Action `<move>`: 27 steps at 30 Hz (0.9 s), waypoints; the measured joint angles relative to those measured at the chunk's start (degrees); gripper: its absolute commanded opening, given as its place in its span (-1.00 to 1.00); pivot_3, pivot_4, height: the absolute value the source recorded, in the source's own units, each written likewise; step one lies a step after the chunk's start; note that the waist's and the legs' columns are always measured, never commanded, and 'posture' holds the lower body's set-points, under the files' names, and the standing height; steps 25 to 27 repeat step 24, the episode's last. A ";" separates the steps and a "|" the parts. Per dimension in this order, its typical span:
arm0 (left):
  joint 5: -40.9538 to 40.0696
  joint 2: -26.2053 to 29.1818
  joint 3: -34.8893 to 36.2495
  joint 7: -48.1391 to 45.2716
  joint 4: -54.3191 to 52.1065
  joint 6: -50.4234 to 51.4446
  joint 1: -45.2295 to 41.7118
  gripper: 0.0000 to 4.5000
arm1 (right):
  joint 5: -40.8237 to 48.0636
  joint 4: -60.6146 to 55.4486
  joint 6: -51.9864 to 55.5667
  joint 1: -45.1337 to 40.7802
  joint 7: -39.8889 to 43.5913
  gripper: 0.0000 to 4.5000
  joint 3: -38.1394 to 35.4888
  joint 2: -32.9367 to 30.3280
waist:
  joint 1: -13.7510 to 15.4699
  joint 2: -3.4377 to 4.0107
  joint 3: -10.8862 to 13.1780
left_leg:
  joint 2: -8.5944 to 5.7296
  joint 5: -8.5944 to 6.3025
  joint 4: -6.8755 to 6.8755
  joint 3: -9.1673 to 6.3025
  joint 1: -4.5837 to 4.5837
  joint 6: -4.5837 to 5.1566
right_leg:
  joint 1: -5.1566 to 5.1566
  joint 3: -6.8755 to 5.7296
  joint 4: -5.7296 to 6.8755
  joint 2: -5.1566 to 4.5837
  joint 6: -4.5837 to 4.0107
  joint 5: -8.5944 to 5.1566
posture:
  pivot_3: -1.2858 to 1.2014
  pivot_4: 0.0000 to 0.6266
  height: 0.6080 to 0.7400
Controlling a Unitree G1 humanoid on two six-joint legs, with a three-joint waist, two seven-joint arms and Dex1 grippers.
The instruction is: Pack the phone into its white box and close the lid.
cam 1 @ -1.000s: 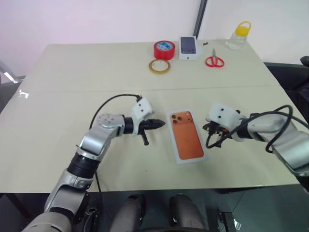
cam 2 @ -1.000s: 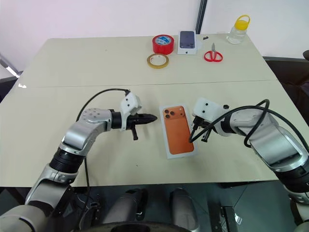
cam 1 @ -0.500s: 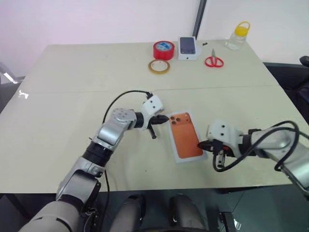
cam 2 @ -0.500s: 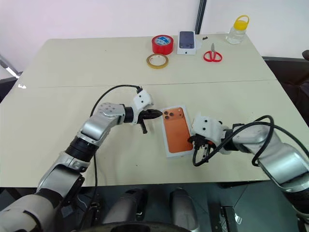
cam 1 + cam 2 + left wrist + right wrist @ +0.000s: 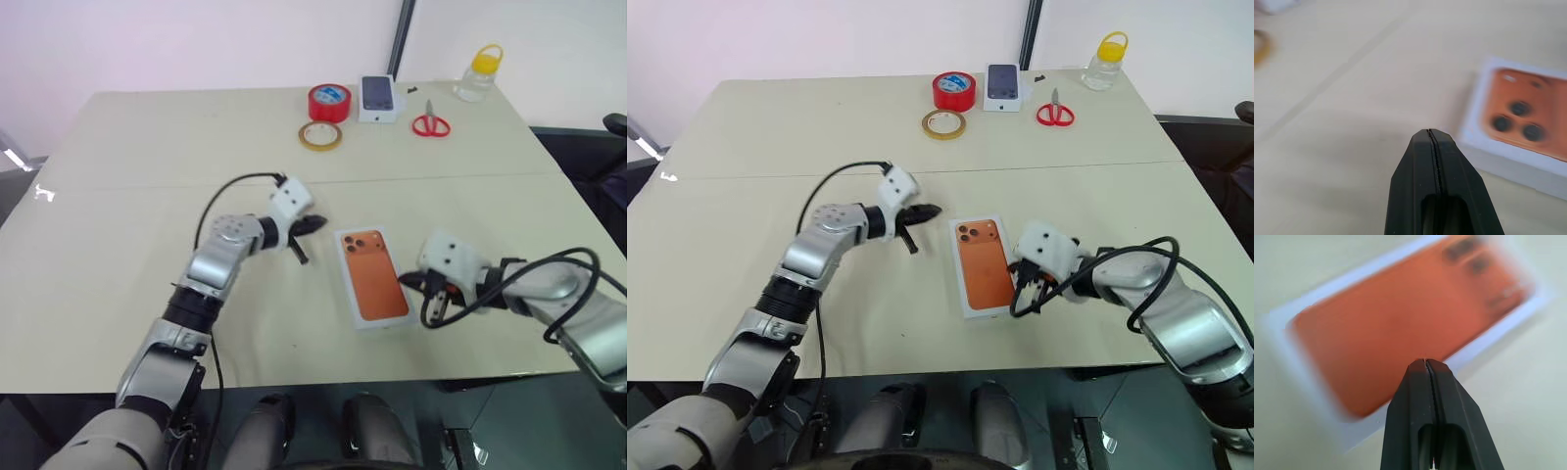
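My right fingers [image 5: 1023,277], pinched empty, sit nearest the lid [image 5: 985,264], apparently closed, long axis toward the tabletop's far edge.

Office-like test room: plain beige table [image 5: 147,147], bare white wall [image 5: 196,39], tape rolls [image 5: 329,101], scissors [image 5: 427,121].
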 measured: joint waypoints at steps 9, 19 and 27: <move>-4.04 12.51 16.93 4.69 -13.47 2.80 17.73 -1.00 | -1.46 25.20 -8.12 -13.40 -4.21 -0.99 -6.25 9.03 | 0.49 0.01 0.00 | -0.04 0.00 -0.04 0.01 -0.03 0.00 | 0.01 0.00 -0.11 -0.06 -0.01 0.00 | 0.03 -0.52 1.00; -6.52 13.54 22.71 9.32 -20.99 4.98 28.34 -1.00 | -0.78 36.82 -18.78 -14.06 1.95 -0.99 -7.49 10.84 | 0.19 0.04 0.00 | 0.00 -0.01 -0.06 0.01 -0.03 0.01 | -0.01 -0.01 -0.08 -0.03 -0.01 0.00 | 0.03 -0.52 1.00; -7.21 12.67 22.78 11.40 -21.96 5.23 28.75 -1.00 | 0.69 37.71 -18.77 -13.67 5.02 -0.99 -7.67 10.93 | 0.25 0.04 0.00 | -0.01 -0.01 -0.05 0.01 -0.02 0.00 | 0.00 0.00 -0.07 -0.03 -0.01 0.01 | 0.03 -0.52 1.00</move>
